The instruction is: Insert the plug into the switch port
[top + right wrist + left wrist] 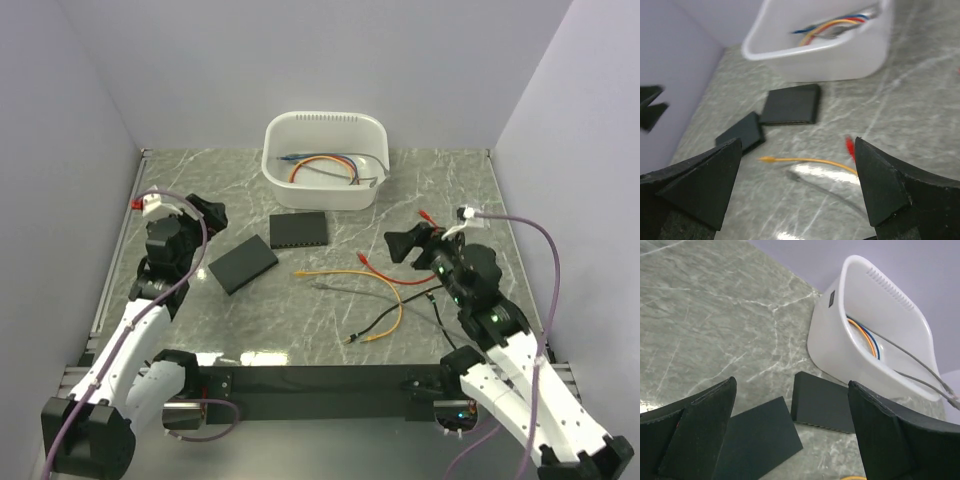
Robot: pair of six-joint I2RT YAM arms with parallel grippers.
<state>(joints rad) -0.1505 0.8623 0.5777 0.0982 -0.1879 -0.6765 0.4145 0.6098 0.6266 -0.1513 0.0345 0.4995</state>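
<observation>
Two flat black switches lie mid-table: one [298, 231] in front of the bin, with ports along its near edge [822, 402], and one [243, 263] to its left. Loose cables lie to the right: an orange one with its plug [299, 271], a red one [395, 277], a grey one [322, 286] and a black one [400, 315]. My left gripper [215, 215] is open and empty, above the table left of the switches [792, 385]. My right gripper [400, 245] is open and empty, above the red cable, and faces the orange plug [765, 159].
A white bin [325, 158] holding several coiled cables stands at the back centre, just behind the switches. Purple walls close in the left, right and back. Both switches also show in the right wrist view, the far one [790, 104] and the left one [741, 132].
</observation>
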